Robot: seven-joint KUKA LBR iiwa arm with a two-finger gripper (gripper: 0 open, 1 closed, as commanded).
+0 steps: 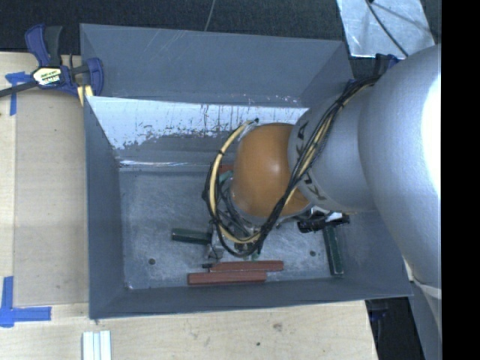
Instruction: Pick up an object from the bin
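Nearest, along the front wall of the bin (105, 223), a long reddish-brown slat (229, 278) lies flat on the floor, with a second, shorter slat (259, 265) of the same colour just behind it, touching or nearly so. Directly behind these the hand (219, 252) is low over the floor, tangled in shadow and wiring, and I cannot tell whether it is spread or pressed together, nor whether anything sits in it. The slats are the things closest to it, so they look the likeliest pick. They should be light, stiff and hard, not fragile, but flat enough against the metal to slide away. Gripping across the narrow width near the middle would keep one level. Just left of the hand lies a dark handle-shaped piece (191, 236). Well apart to the right a dark green stick (334, 252) runs front to back, with a small black-and-white thing (324, 220) near its far end. Above the hand rises the orange cover (262, 171), looped by cables (217, 178), and the thick grey arm (390, 141) comes in from the right. The bin floor (150, 216) is scuffed grey metal, probably slippery, and its sloped back wall shows dark scratches. Left of the bin lies a pale tabletop (41, 201), and behind it the room is dark.
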